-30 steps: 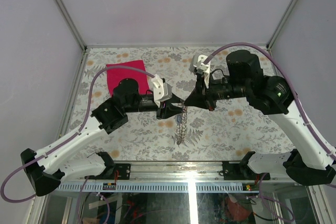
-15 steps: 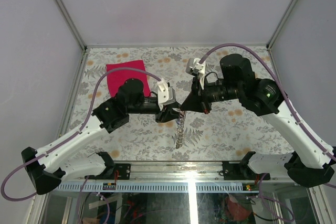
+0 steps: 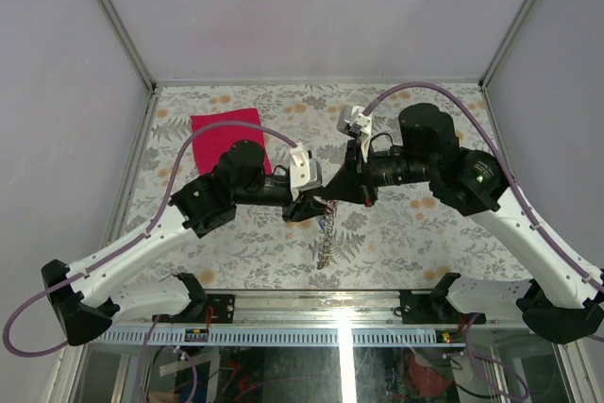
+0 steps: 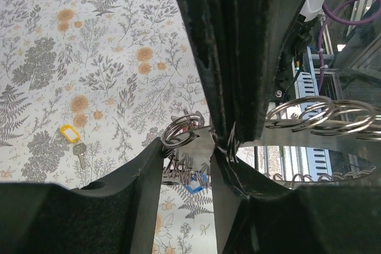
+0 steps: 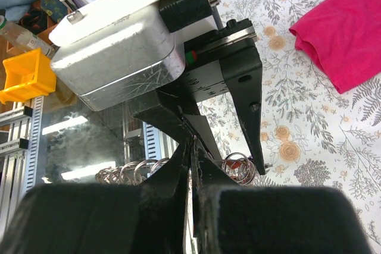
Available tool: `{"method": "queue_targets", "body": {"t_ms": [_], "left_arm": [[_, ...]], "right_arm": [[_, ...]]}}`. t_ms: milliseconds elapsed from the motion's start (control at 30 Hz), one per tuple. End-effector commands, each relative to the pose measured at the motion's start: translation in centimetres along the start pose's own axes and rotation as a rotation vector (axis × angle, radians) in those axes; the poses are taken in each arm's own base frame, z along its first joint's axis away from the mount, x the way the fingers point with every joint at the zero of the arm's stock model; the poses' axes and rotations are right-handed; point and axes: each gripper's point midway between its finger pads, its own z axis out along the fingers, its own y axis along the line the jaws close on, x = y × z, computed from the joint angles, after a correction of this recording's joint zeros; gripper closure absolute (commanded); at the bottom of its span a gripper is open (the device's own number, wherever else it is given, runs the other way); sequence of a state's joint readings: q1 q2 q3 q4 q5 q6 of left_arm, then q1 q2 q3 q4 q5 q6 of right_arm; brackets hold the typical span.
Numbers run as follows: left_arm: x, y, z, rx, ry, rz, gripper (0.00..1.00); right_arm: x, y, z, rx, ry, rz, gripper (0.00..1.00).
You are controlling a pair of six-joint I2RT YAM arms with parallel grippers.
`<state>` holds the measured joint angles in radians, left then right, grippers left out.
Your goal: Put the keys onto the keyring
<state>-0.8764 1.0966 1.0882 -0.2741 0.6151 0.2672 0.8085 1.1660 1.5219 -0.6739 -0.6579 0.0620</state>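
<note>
Since earlier frame: both tips drawn slightly nearer bases, still meeting.
Left gripper (image 3: 310, 205): fingers part-spread, pinching keyring (image 4: 183, 129).
Right gripper (image 3: 333, 193): fingers pressed together at ring's edge; hold on wire unclear.
Key (image 4: 72, 141): on table, well apart from fingers.
Step, likely: prising ring open.
Next: fetch key while ring is held steady.

Your left arm (image 3: 132, 247) and right arm (image 3: 543, 252), white links, black joints, purple cable (image 3: 425, 89) along each, white camera housing (image 3: 304, 167) per wrist, black tapering end effector fingers (image 4: 119, 206).
</note>
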Motion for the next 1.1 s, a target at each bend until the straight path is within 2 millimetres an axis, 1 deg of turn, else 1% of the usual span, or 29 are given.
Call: {"method": "queue_targets", "body": {"t_ms": [0, 233, 367, 467, 633, 833, 1067], "left_arm": [[-5.3, 0.5, -0.4, -0.038, -0.15, 0.09, 0.79], [-6.7, 1.6, -1.3, -0.138, -0.239, 0.058, 0.81], [-7.4, 1.5, -1.6, -0.143, -0.275, 0.047, 0.82], [-7.8, 1.3, -1.7, -0.136, -0.287, 0.04, 0.83], [-8.1, 1.1, -1.6, -0.123, -0.292, 0.029, 0.82], [-8.4, 0.8, -1.7, -0.106, -0.298, 0.034, 0.83], [-8.0, 0.5, -1.2, -0.068, -0.259, 0.041, 0.83]], "right_arm": [[-0.3, 0.4, 0.5, -0.035, -0.045, 0.004, 1.0], [0.3, 0.7, 0.2, -0.028, -0.124, 0.034, 1.0], [0.6, 0.0, -0.1, 0.025, -0.17, 0.023, 1.0], [0.3, -0.4, -0.5, 0.058, -0.227, 0.018, 1.0], [-0.9, -0.6, -0.7, 0.062, -0.393, 0.04, 1.0], [-0.7, -0.3, 0.1, 0.007, -0.432, 0.083, 1.0], [0.1, 0.2, 1.4, -0.076, -0.411, 0.128, 1.0]]}}
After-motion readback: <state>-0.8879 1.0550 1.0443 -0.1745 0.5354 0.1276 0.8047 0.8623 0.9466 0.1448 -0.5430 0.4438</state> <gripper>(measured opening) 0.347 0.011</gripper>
